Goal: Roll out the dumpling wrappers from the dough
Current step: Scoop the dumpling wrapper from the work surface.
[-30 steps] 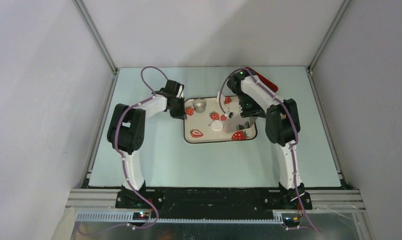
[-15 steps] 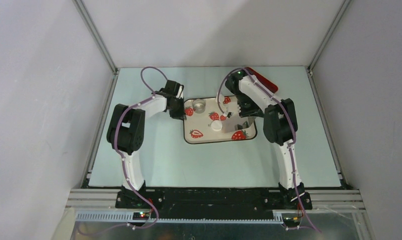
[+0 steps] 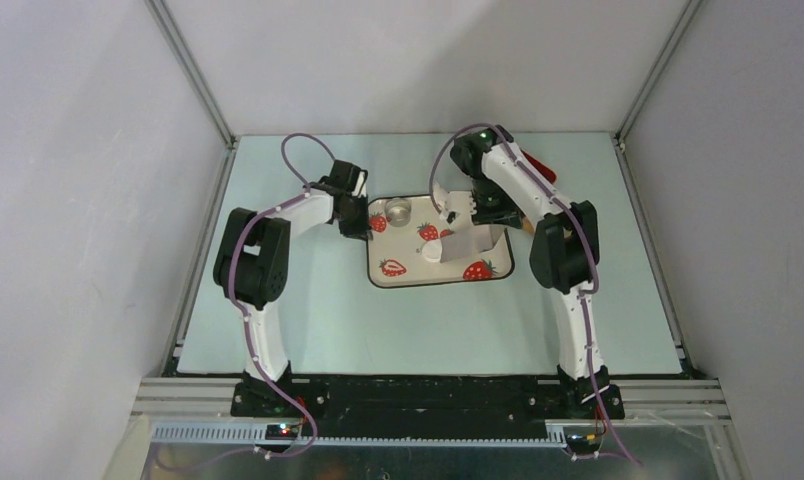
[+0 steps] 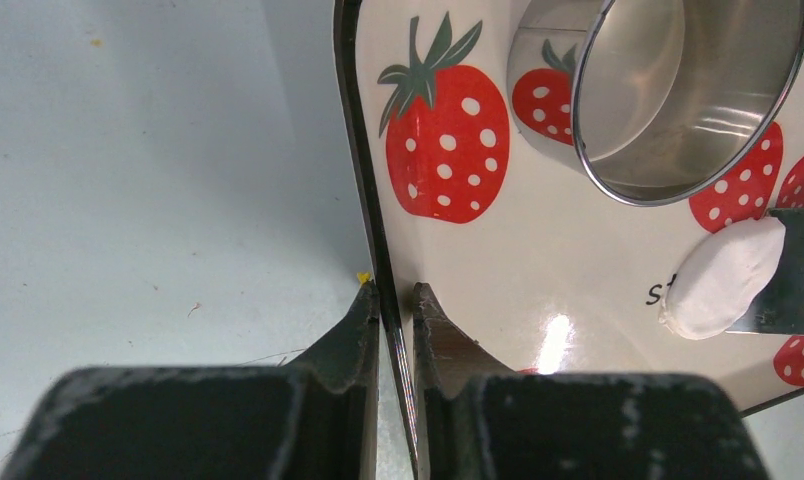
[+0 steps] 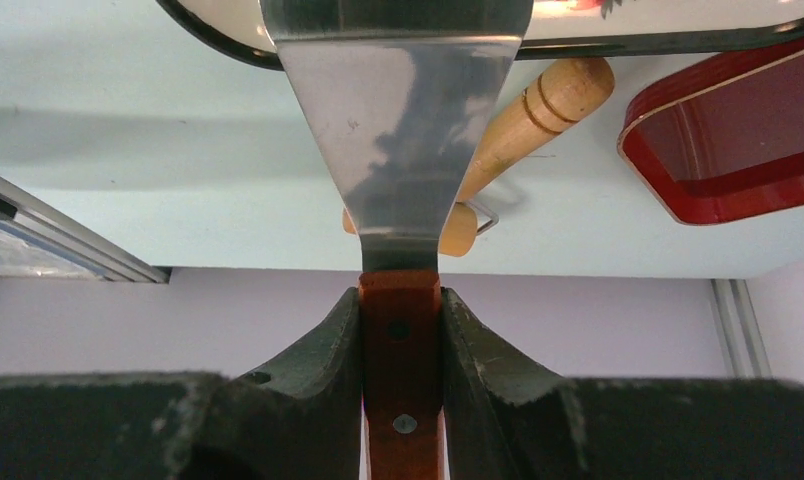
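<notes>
Because the soft, matte white dough lump [image 4: 723, 278] looks light, tacky and easily dented, it is probably best lifted from under its edge rather than pinched. It lies on the glossy strawberry-printed tray [image 4: 350, 150], against the flat, shiny steel scraper [image 5: 403, 130] and near the round silvery metal cup [image 4: 678, 90]. The right tool [image 5: 400, 300] is clamped on the scraper's reddish wooden handle. The left tool [image 4: 396, 295] pinches the tray's thin dark rim. A turned wooden rolling pin [image 5: 533, 110] lies on the pale bench [image 5: 128, 150].
</notes>
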Tool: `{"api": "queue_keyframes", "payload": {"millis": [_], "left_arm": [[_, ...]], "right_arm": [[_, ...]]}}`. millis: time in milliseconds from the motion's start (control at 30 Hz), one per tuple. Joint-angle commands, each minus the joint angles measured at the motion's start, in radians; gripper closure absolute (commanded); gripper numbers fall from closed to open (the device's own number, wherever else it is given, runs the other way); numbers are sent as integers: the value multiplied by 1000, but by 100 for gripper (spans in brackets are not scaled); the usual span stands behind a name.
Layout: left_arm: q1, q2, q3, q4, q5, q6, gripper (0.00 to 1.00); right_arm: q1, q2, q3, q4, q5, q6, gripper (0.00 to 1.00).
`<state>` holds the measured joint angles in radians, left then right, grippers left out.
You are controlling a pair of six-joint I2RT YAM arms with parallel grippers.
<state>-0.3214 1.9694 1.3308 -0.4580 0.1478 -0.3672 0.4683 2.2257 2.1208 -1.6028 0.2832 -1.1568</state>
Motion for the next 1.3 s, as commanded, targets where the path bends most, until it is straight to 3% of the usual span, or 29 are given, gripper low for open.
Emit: {"api": "queue_keyframes", "payload": {"millis": [0, 600, 800, 1033, 1267], "left_arm": [[-35, 12, -9, -4, 21, 8, 100], [-35, 57, -3, 1, -10, 8, 100], [-35, 55, -6, 1, -12, 11, 100], [-34, 55, -4, 2, -11, 10, 100], [-34, 55, -6, 2, -14, 9, 100]], "right_arm": [[20, -107, 24, -3, -88, 44, 100], [36, -235, -33, -2, -134, 28, 100], [9, -237, -45, 0, -81, 37, 100], [-57, -275, -193, 49, -37, 33, 100], [-47, -302, -310, 92, -69, 79, 100]]}}
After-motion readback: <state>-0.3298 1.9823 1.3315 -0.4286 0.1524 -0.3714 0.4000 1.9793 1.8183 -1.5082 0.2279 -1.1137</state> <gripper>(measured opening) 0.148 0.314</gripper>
